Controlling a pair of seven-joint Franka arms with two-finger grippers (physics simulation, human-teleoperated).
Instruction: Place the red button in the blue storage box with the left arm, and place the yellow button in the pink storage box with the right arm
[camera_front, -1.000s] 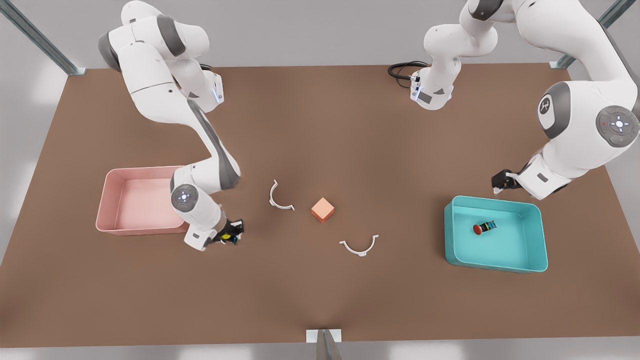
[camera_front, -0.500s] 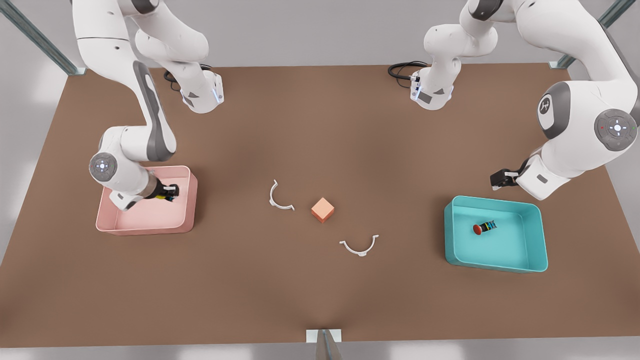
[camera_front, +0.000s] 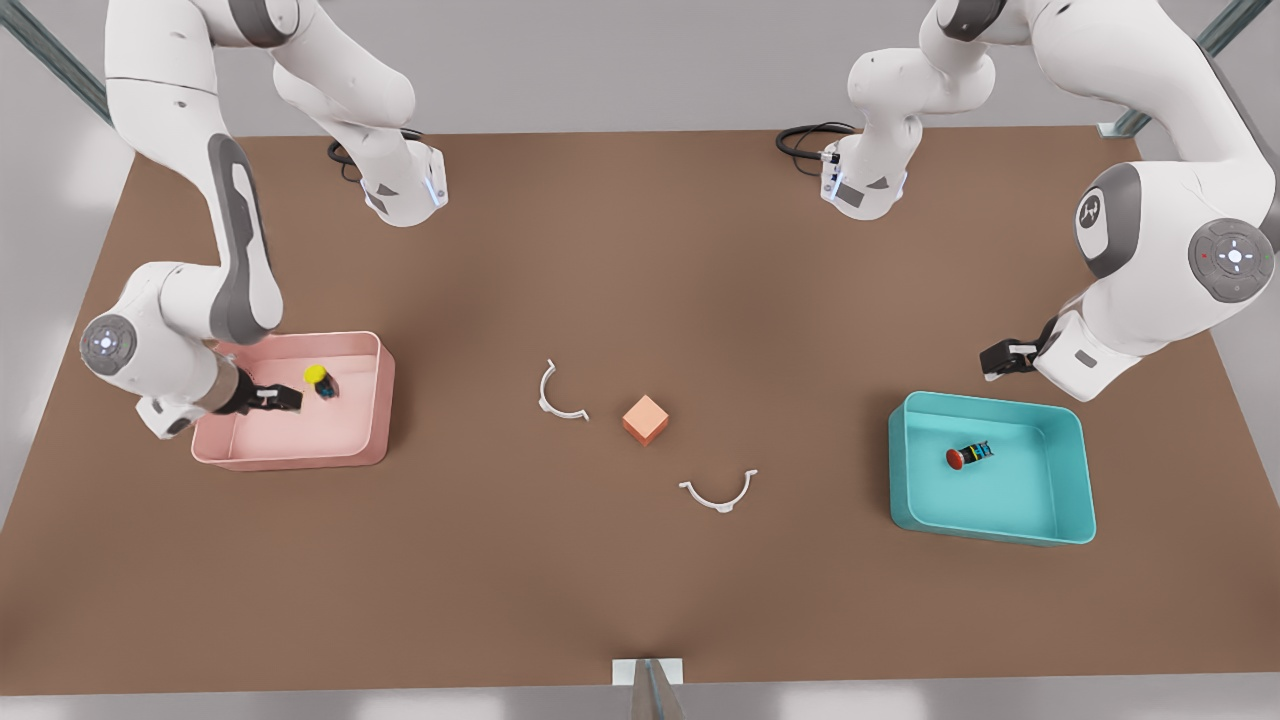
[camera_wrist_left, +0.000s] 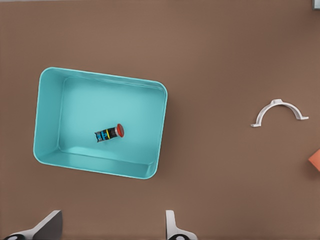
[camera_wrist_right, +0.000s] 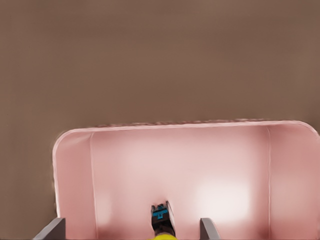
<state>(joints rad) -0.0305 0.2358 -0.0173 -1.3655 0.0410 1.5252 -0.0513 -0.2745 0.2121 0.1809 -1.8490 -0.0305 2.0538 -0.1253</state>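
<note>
Yellow button (camera_front: 318, 379) lies in pink storage box (camera_front: 385, 400), free of right claw (camera_front: 283, 399), fingers spread. Looks light, rigid, roll-prone; grip dark body. Left claw (camera_front: 998, 360) spread, waiting; red button (camera_front: 967, 455) in blue storage box (camera_front: 1085, 480).

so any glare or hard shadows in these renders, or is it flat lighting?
Front view: soft, even light, with only faint shadows beside the pink storage box and the orange cube. Right wrist view: a pale bright patch on the pink box floor near the yellow button. Left wrist view: flat light, with the red button crisp in the blue storage box.
</note>
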